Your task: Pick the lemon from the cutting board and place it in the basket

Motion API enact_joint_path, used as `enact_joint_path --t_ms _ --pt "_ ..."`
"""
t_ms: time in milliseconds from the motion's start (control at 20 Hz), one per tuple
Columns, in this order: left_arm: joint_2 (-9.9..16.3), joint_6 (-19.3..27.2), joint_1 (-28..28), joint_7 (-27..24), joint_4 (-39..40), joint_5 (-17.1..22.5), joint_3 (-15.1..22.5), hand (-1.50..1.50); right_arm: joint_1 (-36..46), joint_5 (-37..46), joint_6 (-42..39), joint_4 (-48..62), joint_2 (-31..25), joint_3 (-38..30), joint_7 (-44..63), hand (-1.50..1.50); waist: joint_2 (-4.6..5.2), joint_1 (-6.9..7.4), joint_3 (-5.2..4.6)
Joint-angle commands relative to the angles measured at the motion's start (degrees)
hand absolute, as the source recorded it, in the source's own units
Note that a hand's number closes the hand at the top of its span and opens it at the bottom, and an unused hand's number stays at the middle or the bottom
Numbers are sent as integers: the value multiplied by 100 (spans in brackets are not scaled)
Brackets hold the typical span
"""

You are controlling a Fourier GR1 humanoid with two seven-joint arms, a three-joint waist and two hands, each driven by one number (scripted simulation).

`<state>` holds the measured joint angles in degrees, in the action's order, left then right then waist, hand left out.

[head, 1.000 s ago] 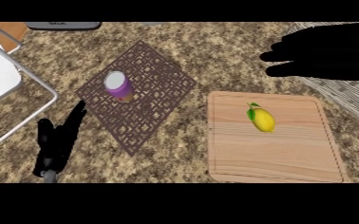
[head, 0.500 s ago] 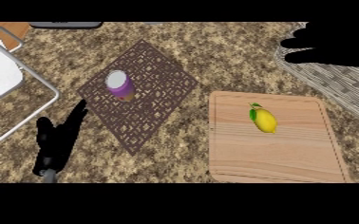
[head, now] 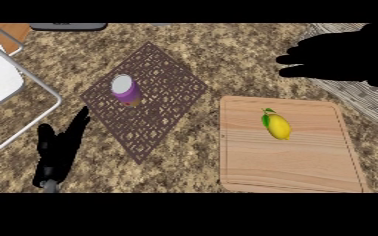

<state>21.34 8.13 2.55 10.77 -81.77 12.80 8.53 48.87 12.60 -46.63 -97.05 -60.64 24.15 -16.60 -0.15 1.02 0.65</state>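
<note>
Lemon (head: 277, 126) slanting upper left to lower right on cutting board (head: 288, 167), leaf end up; both hands' fingers released.

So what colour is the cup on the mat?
Purple cup with a white top, head view.

Purple jar (head: 126, 89) with white lid, upright on brown lattice mat (head: 159, 75)

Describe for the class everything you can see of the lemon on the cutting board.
The lemon is a bright yellow oval with a small green leaf at its upper end. It lies on its side on the pale wooden cutting board, in the board's upper middle, with its long axis slanting from upper left to lower right. Only the board touches it. No hand is on it; the right hand hangs above the board's far edge.
</note>
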Motion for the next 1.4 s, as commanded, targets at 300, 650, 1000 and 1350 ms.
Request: enact_joint_path --t_ms 300,650,1000,1350 --pt "-177 -100 148 308 289 11 39 0 -712 1104 632 243 761 699 -566 -150 51 -16 -64" --pt "-209 -124 143 475 281 4 -56 0 -998 1934 1065 461 983 965 -734 -150 38 -55 -64" --pt "-246 -192 475 319 57 -141 12 0 -1240 2488 1613 1196 1141 949 -1426 -150 35 -23 -62" --pt "-249 -217 329 507 90 -120 -162 0 -1513 2992 2107 1614 1577 1047 -1632 -150 32 -53 -62"
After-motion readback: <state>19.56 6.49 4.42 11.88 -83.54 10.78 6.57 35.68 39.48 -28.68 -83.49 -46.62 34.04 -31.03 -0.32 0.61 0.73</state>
